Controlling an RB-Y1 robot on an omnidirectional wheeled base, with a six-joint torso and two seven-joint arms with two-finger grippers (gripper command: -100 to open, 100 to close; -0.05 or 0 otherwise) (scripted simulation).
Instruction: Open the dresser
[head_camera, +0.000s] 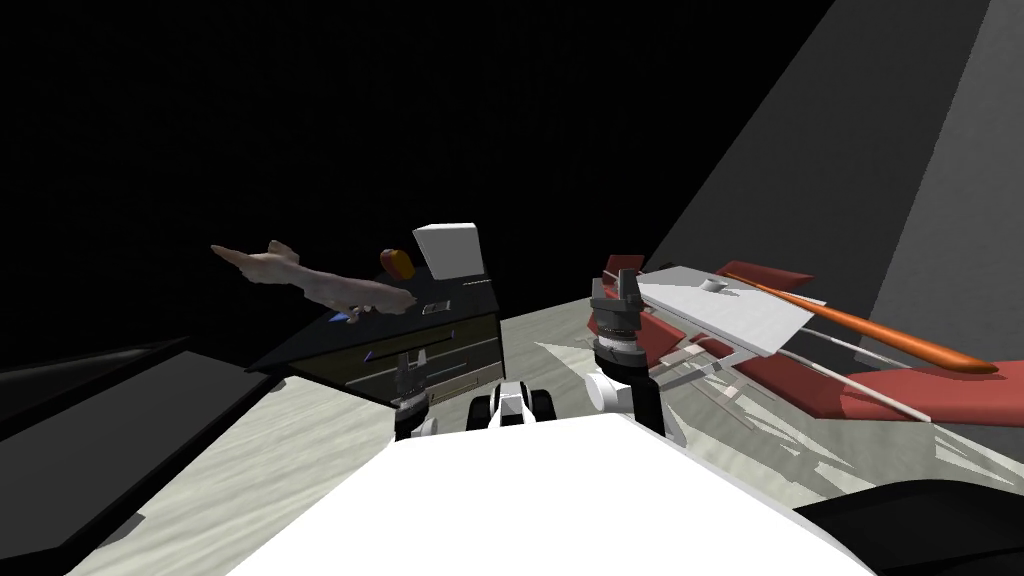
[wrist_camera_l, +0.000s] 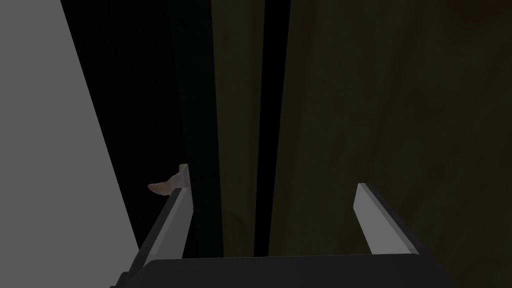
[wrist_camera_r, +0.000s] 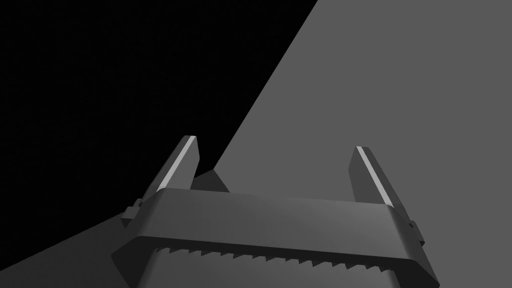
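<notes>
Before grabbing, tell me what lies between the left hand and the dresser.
Nothing. In the left wrist view the open left hand faces the dresser, with only bare space between them.

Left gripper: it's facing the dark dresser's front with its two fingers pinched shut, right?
Not quite. The left gripper does face the dark dresser front, but its fingers stand open, well apart, with nothing held between them. The left wrist view shows it.

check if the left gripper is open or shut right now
Open: the left gripper has its fingers wide apart in front of the dresser, pressing on nothing.
</notes>
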